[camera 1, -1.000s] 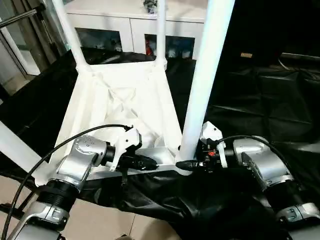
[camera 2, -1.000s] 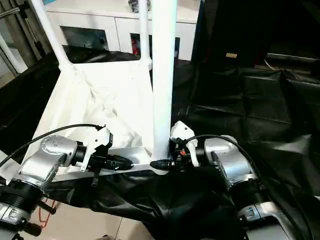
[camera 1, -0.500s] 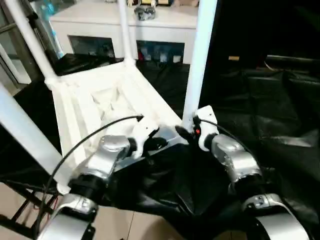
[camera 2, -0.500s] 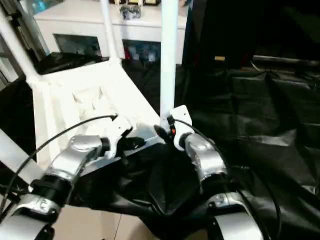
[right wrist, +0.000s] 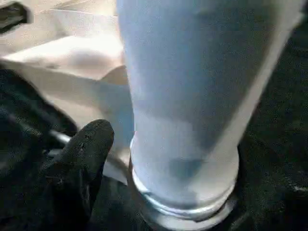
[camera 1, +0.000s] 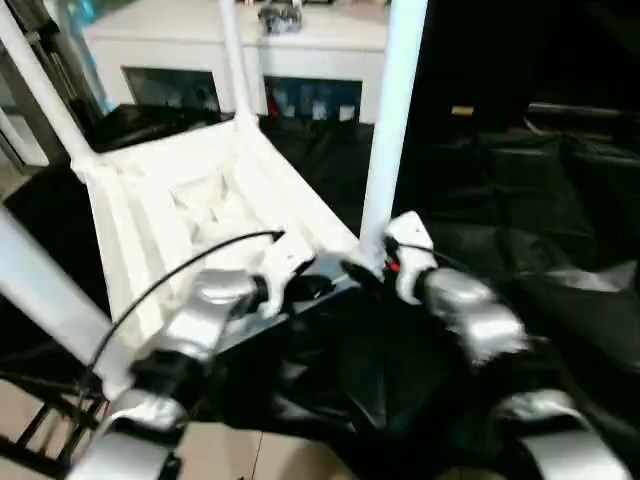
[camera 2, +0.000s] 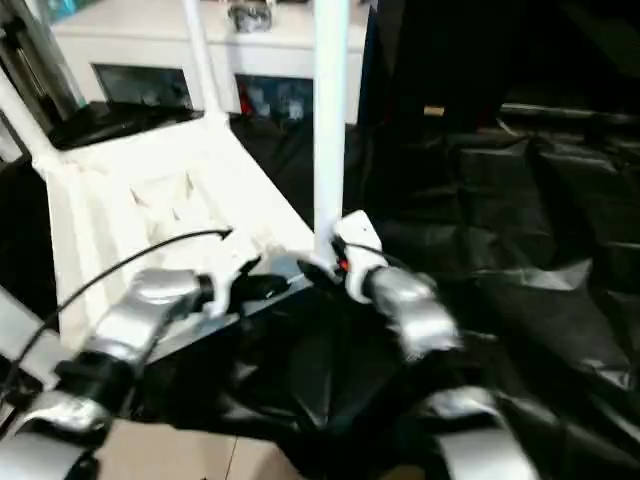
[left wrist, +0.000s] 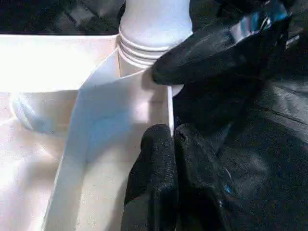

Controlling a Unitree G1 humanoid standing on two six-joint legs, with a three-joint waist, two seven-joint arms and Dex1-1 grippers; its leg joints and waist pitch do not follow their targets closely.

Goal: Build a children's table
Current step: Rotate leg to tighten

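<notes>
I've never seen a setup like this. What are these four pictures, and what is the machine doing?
A humanoid robot is building a children's table. Two pictures come from its head, two from cameras on its wrists. The white tabletop lies upside down on a black-draped work table, with legs standing up from its corners. The left gripper, jaws shut, rests at the tabletop's near edge. The right gripper sits at the base of the near right leg; whether it grips the leg is unclear.

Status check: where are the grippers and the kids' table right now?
Left gripper shut, at the tabletop near rim. Right gripper at the base of the near-right leg. Four legs standing. Nothing in the way.
</notes>
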